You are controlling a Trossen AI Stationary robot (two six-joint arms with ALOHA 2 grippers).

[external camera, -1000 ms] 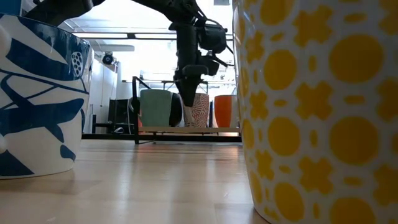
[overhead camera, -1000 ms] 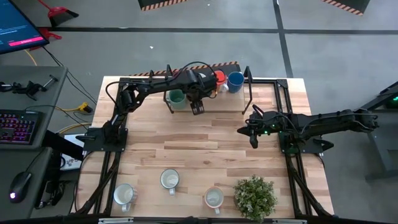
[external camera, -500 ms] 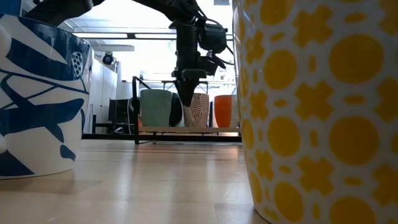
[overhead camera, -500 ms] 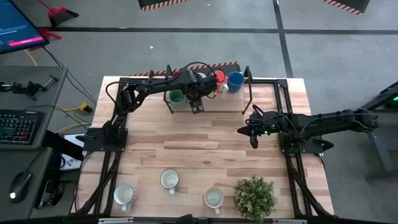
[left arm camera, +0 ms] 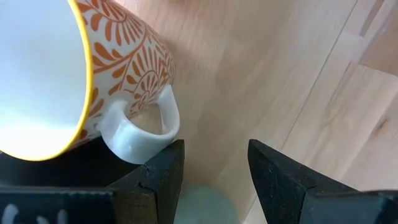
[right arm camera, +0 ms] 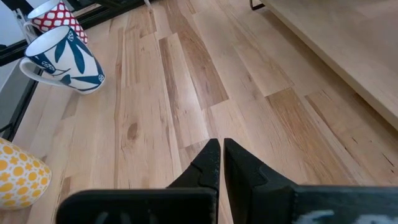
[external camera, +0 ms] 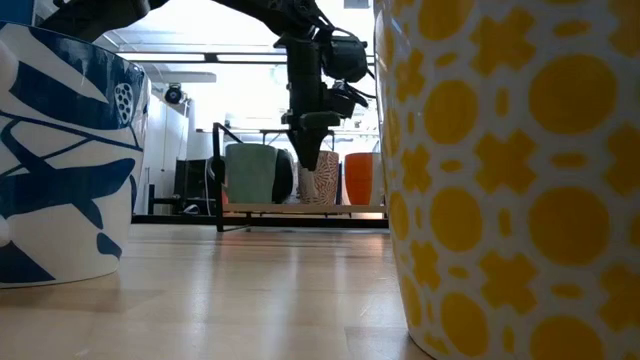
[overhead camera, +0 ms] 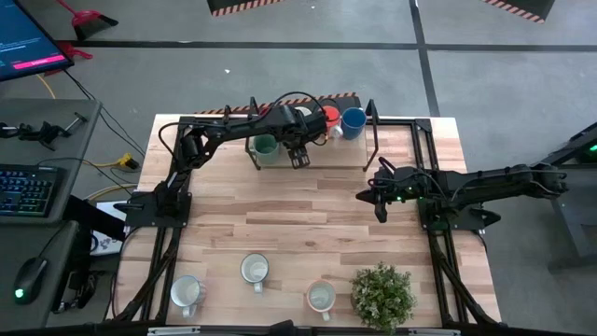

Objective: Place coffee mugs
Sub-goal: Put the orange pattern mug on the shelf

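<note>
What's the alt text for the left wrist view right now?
The left gripper hangs open just above a wooden shelf, its two dark fingers empty beside the white handle of a mug with an orange leaf pattern. The mug stands released, with a white inside and a yellow rim.

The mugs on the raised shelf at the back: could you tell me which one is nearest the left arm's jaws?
The white mug with the orange leaf pattern; its handle sits just beside the open left gripper.

Left pincer (overhead camera: 298,160) hovers beside teal mug (overhead camera: 265,147); 3 mugs (overhead camera: 255,270) near plant (overhead camera: 382,294).
</note>
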